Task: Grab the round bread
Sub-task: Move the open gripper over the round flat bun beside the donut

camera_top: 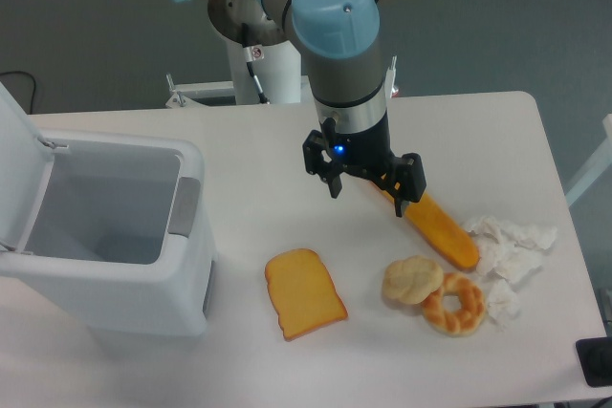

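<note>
The round bread [412, 280] lies on the white table [239, 150] near its front right part, a pale lumpy bun touching the golden-brown ring bread [454, 304] at its right. A long orange loaf [441, 232] slants just behind the two, its far end hidden under the gripper [366, 185], and crumpled white paper [509, 241] sits to the right of them near the table's right edge. Left of the bun, a little apart, lies the flat orange toast slice [304, 292]. The gripper hangs above the table behind and left of the bun, its jaws spread wide and holding nothing. At the far left stands a white bin [115, 236] with its lid tipped up; its inside shows only bare walls. Bare table lies between the toast and the bin and along the far edge. Beyond the table the floor [535, 26] is grey.
</note>
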Controlling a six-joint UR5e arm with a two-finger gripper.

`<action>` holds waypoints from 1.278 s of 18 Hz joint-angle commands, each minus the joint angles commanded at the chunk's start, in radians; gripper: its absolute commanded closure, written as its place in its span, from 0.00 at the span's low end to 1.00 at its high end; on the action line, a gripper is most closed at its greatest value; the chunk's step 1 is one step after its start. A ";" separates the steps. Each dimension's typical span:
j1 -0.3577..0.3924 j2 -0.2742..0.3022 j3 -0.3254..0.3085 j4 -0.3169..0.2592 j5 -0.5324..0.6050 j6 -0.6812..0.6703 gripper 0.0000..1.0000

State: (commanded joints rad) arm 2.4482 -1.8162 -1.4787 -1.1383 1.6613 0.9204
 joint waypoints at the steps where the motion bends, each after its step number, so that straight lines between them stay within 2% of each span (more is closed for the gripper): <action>1: 0.000 -0.005 0.000 0.005 0.002 0.005 0.00; 7: 0.012 -0.020 0.000 0.018 -0.002 0.012 0.00; 13: 0.023 -0.092 -0.015 0.124 -0.029 0.005 0.00; 17: 0.034 -0.117 -0.015 0.129 -0.041 0.006 0.00; 23: 0.104 -0.149 -0.012 0.132 -0.043 0.003 0.00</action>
State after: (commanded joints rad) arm 2.5525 -1.9650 -1.4910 -1.0063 1.6183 0.9235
